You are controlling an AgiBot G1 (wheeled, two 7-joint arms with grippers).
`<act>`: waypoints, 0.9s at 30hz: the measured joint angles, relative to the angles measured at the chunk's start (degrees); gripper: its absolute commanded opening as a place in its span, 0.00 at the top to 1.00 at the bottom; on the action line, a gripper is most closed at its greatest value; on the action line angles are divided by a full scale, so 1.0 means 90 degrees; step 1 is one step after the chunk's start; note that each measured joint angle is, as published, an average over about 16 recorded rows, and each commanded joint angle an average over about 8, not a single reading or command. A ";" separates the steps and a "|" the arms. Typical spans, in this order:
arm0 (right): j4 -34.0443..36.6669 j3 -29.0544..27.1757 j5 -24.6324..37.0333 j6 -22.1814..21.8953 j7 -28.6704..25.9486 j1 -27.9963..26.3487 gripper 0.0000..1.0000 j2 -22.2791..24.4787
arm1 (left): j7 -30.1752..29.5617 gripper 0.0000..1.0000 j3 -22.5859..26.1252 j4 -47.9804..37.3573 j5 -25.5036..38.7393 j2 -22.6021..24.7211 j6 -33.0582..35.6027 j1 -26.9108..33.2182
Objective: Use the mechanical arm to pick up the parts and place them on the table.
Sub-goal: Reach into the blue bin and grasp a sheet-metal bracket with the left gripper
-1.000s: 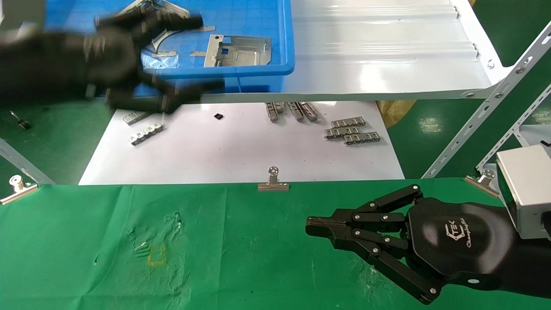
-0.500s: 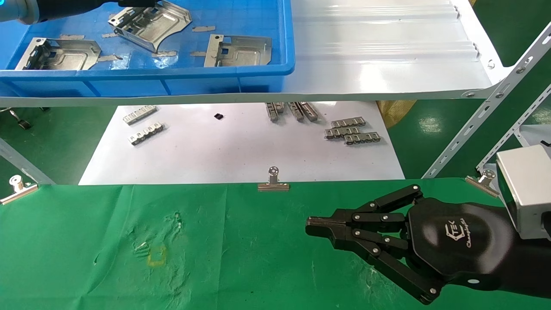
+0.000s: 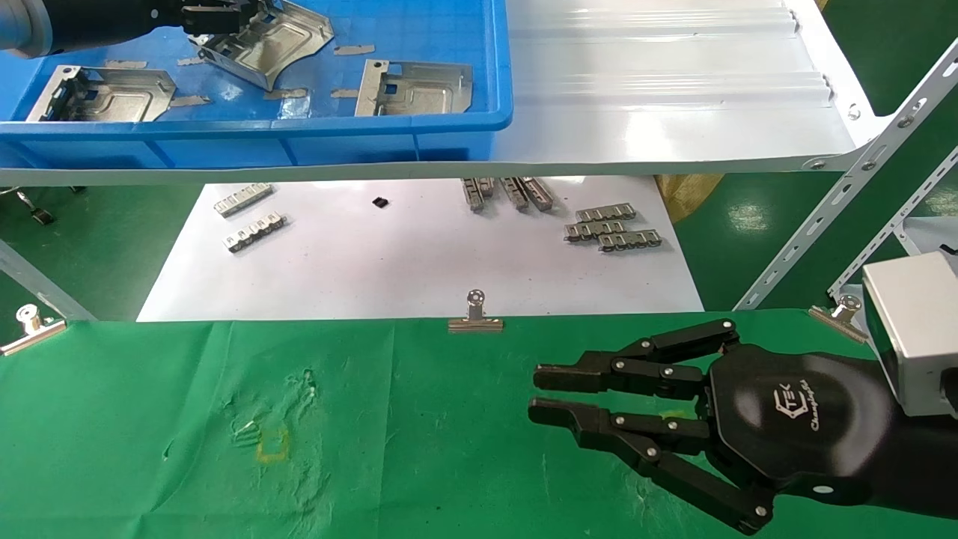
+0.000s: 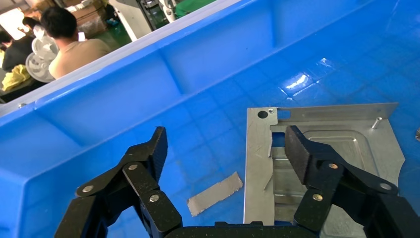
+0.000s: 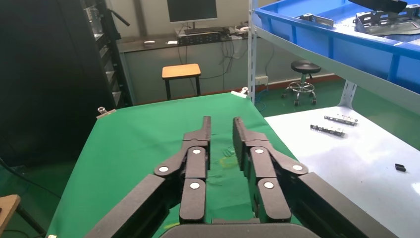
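1. The left gripper [image 4: 225, 148] is reaching into the blue bin [image 3: 419, 120] on the raised white shelf [image 3: 673, 112]. Its jaws are spread wide and hold nothing.
2. In the left wrist view, one finger lies over the near end of a part [image 4: 341, 134], while the other finger is off to the side over bare bin floor and a strip of grey tape [image 4: 215, 193]. The plate is therefore off-centre in the jaws, toward one finger, with its straight punched edge running roughly between them.
3. In the head view this is the tilted part [image 3: 269, 37] at the bin's back. Two more parts lie flat: one at the left [image 3: 105, 93], one toward the right [image 3: 415, 86].
4. The left arm is much the nearer to all three. The right gripper [image 3: 535, 393] hovers high over the green counter [image 3: 150, 449], well apart from the bin, its jaws parted narrowly and empty.
5. The parts are thin stamped sheet metal, silver-grey and shiny, with an embossed rib, square holes, a folded rim and one curved edge. They probably slide easily on the glossy plastic floor.
6. The counter's cloth is wrinkled, with a small yellow square outline [image 3: 272, 444].
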State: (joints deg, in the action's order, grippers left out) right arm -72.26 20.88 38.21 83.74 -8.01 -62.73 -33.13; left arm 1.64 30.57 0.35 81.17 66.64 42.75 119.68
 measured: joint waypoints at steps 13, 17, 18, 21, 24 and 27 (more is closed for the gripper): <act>0.0000 0.0001 0.0000 0.0000 0.0000 0.0000 0.00 0.0000 | -0.0277 1.00 0.0047 -0.0149 0.0067 -0.0013 0.0008 0.0014; 0.0000 0.0001 -0.0001 0.0000 0.0000 0.0000 0.00 0.0000 | -0.0338 1.00 0.0059 -0.0147 0.0084 -0.0019 -0.0004 0.0000; 0.0000 0.0001 -0.0001 0.0000 0.0000 0.0000 0.00 0.0000 | -0.0352 1.00 0.0062 -0.0145 0.0087 -0.0019 -0.0008 -0.0003; 0.0000 0.0001 -0.0001 0.0000 0.0001 0.0000 0.00 0.0000 | -0.0387 1.00 0.0066 -0.0133 0.0093 -0.0020 -0.0019 -0.0011; 0.0000 0.0001 -0.0001 0.0000 0.0001 0.0000 0.00 0.0000 | -0.0419 1.00 0.0053 -0.0107 0.0075 -0.0022 -0.0014 -0.0007; 0.0000 0.0001 -0.0001 -0.0001 0.0001 0.0000 0.00 0.0001 | -0.0434 1.00 0.0018 -0.0059 0.0024 -0.0035 0.0028 0.0013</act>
State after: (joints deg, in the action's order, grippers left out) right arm -72.26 20.89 38.20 83.74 -8.00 -62.73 -33.13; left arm -2.27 30.74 -0.18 81.39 66.32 43.01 119.79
